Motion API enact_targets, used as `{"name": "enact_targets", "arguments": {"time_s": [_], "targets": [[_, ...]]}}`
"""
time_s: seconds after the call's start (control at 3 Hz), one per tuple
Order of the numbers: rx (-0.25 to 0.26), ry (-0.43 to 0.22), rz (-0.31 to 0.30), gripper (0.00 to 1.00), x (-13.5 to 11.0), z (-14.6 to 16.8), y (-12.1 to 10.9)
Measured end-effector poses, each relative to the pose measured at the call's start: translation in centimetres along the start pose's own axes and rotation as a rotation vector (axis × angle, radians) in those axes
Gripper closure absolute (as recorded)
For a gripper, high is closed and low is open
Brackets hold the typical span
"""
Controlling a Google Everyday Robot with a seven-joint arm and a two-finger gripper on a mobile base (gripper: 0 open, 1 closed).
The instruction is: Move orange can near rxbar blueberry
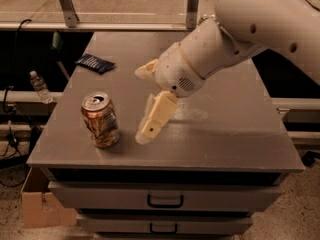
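The orange can stands upright near the front left corner of the grey cabinet top. The rxbar blueberry, a flat dark navy wrapper, lies at the back left of the top, well behind the can. My gripper hangs just right of the can, a short gap away, with its fingers spread wide apart and nothing between them. One finger points down toward the surface beside the can. My white arm reaches in from the upper right.
The top belongs to a drawer cabinet with handles at the front. A small water bottle stands off the left side, and a cardboard box sits on the floor at lower left. Metal rails run behind.
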State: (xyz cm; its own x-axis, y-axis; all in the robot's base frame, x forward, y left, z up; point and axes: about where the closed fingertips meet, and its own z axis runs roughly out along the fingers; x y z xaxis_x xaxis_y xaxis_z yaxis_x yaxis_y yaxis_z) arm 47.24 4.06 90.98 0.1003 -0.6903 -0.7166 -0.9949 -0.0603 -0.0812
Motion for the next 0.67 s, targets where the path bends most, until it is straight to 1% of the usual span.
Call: {"name": "enact_targets", "arguments": {"time_s": [0.33, 0.67], "targets": [[-0.023, -0.098, -0.002, 0.0, -1.4, 2.8, -0.8], [-0.056, -0.184, 0.002, 0.0, -3.0, 5.5, -0.9]]}}
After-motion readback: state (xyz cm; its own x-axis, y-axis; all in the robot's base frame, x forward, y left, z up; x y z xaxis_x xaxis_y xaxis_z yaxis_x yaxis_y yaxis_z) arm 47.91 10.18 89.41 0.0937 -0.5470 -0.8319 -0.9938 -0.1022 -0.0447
